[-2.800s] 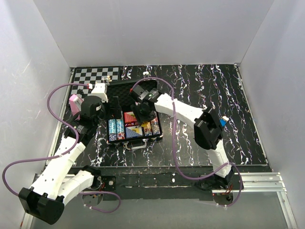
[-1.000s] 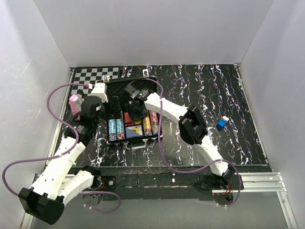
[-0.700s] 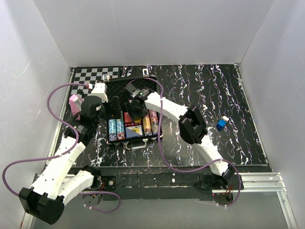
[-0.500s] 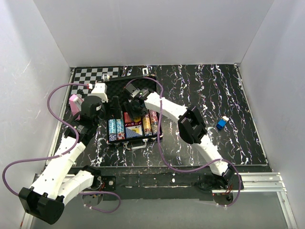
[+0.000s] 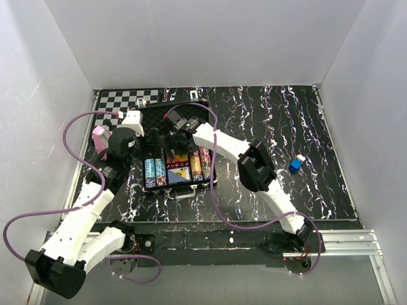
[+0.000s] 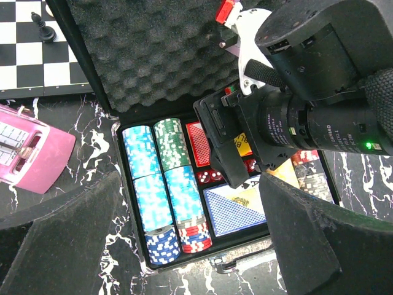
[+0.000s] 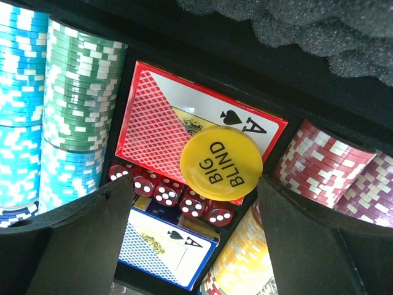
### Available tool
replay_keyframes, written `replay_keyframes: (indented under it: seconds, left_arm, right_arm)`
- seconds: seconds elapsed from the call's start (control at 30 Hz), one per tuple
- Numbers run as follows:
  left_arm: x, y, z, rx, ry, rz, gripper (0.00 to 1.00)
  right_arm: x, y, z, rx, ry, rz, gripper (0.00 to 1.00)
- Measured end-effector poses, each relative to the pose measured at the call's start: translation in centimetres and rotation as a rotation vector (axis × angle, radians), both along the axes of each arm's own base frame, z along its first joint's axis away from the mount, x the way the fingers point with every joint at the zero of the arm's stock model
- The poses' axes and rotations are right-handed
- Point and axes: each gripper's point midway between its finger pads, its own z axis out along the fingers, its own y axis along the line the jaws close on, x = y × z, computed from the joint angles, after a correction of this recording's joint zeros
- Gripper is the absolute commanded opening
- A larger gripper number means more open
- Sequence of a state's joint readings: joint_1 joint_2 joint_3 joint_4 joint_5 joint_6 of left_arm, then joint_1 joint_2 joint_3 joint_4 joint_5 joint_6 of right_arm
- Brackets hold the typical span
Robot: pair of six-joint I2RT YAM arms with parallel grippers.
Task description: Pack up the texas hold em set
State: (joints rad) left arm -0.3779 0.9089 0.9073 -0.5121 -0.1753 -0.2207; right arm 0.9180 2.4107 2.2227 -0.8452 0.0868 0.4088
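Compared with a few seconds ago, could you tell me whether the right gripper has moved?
Yes. The right gripper has shifted left and slightly farther back over the open case, toward the chessboard.

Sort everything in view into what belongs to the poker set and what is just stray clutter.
Poker set:
open black briefcase
chip rows
red card deck
blue card deck
red dice
yellow BIG BLIND button

Lying about:
chessboard
black chess piece
pink gadget
small blue cube
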Motion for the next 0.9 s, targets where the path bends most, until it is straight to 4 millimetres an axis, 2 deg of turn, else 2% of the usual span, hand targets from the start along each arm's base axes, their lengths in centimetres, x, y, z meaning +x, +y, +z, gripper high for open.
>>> replay_keyframes:
  seconds: [0.13, 0.33, 0.47, 0.73, 0.9]
  left_arm:
    - [-0.1, 0.1, 0.2, -0.009, -0.013, 0.008, 0.98]
    - [-1.2, 1.3, 1.6, -0.033, -0.092, 0.052, 0.98]
    - [-1.5, 1.8, 2.7, -0.045, -0.138, 0.07, 0.98]
    - [-0.7, 1.2, 1.1, -0.032, -0.082, 0.061, 0.98]
    - [-0.7, 1.1, 1.1, -0.036, -0.081, 0.055, 0.98]
  right_arm:
    - [-0.3, -0.1, 0.6, 0.016, -0.008, 0.022, 0.95]
    - [-1.2, -1.3, 2.9, 0.014, -0.03, 0.082, 0.98]
    - [-2.0, -2.0, 2.8, -0.007, -0.022, 0.106, 0.98]
    - [-1.9, -1.8, 2.8, 0.003, -0.026, 0.113, 0.98]
    - [-1.8, -1.6, 2.6, 0.017, -0.032, 0.111, 0.98]
